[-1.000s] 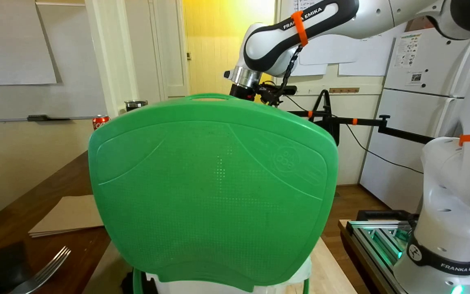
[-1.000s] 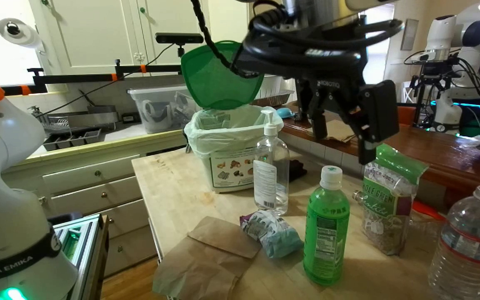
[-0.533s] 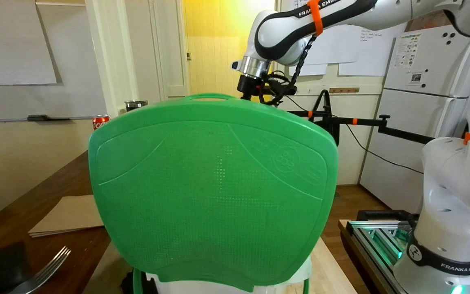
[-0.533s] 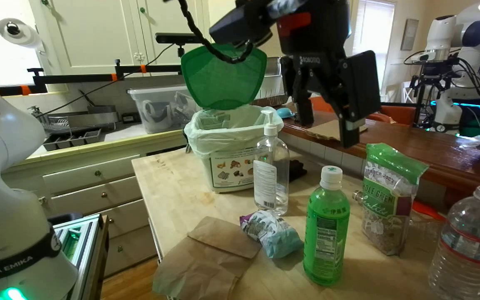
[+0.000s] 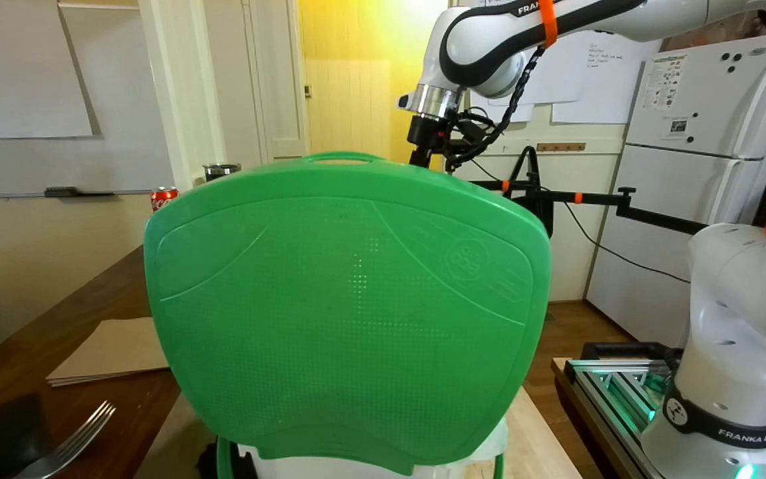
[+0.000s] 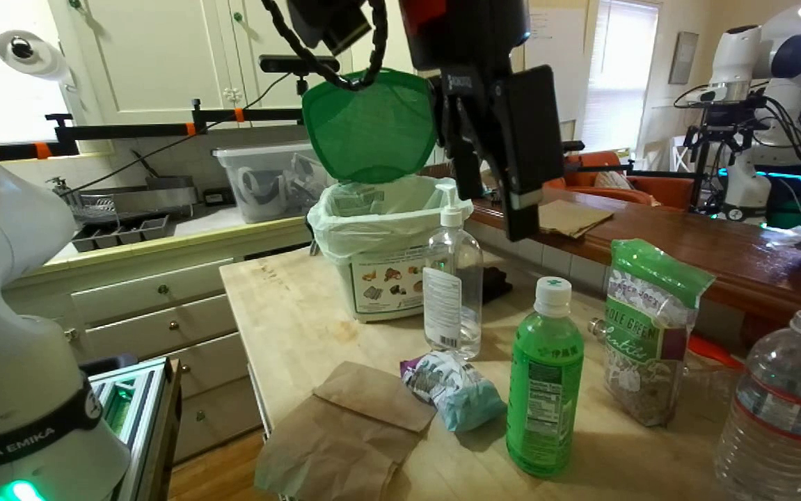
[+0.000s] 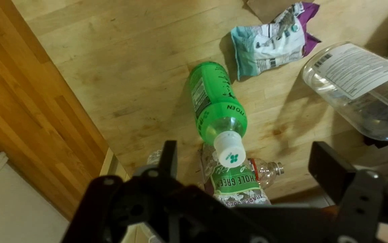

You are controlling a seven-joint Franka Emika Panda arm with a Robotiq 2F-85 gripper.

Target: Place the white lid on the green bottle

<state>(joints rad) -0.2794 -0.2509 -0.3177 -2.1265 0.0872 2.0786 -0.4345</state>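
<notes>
The green bottle (image 6: pixel 545 390) stands upright on the wooden table, with the white lid (image 6: pixel 552 296) seated on its neck. In the wrist view the bottle (image 7: pixel 214 94) and the lid (image 7: pixel 230 150) show from above, with the lid between the fingers in the picture. My gripper (image 6: pixel 496 207) is open and empty, raised above the table near the pump bottle and apart from the green bottle. Its two fingers also show wide apart in the wrist view (image 7: pixel 244 153). In an exterior view the green bin lid (image 5: pixel 349 313) hides the bottle and the fingertips.
A pump bottle (image 6: pixel 453 292) stands by the lined bin (image 6: pixel 379 236). A crumpled wrapper (image 6: pixel 454 391) and brown paper (image 6: pixel 351 438) lie left of the green bottle. A lentil bag (image 6: pixel 651 341) and a clear water bottle (image 6: pixel 779 417) stand right of it.
My open gripper has moved left and slightly up in the view with the bottles, and right and up in the view behind the bin lid. The bottle and lid have not moved.
</notes>
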